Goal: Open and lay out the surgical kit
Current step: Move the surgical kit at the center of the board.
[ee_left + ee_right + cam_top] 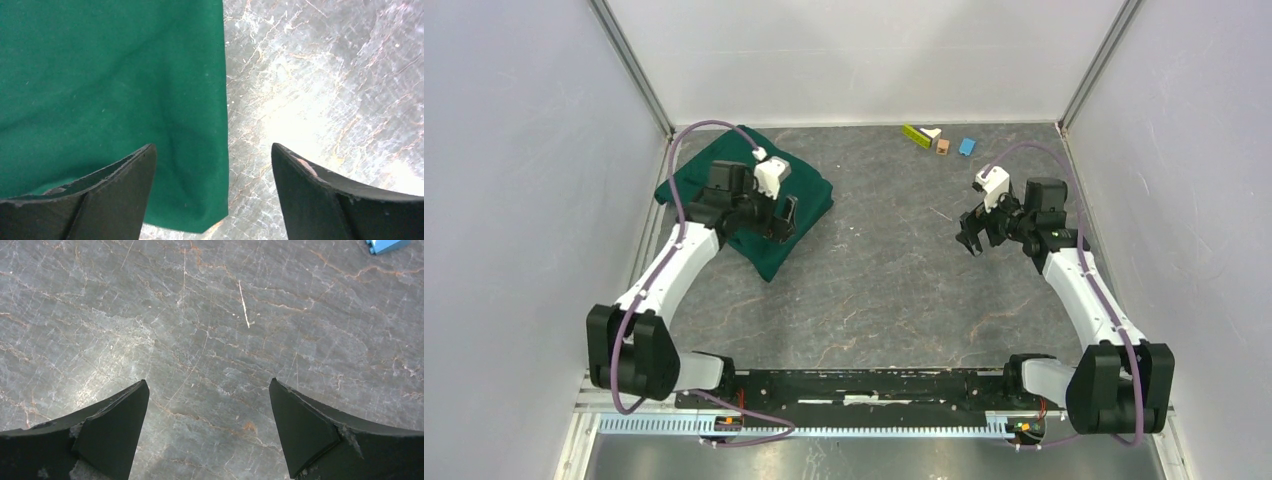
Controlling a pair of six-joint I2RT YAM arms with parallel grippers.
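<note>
The surgical kit lies at the far left of the table as a folded dark green cloth bundle; its contents are hidden inside. My left gripper hovers over the bundle's right front edge, jaws wide open. In the left wrist view the green cloth fills the left half, its edge and lower corner lying between my open fingers above the grey table. My right gripper is open at the right, well away from the kit, and the right wrist view shows only bare tabletop between its fingers.
Small blocks sit at the far back: a yellow-green one, a brown one and a blue one, the blue one also at the top right of the right wrist view. Grey walls close in the table on three sides.
</note>
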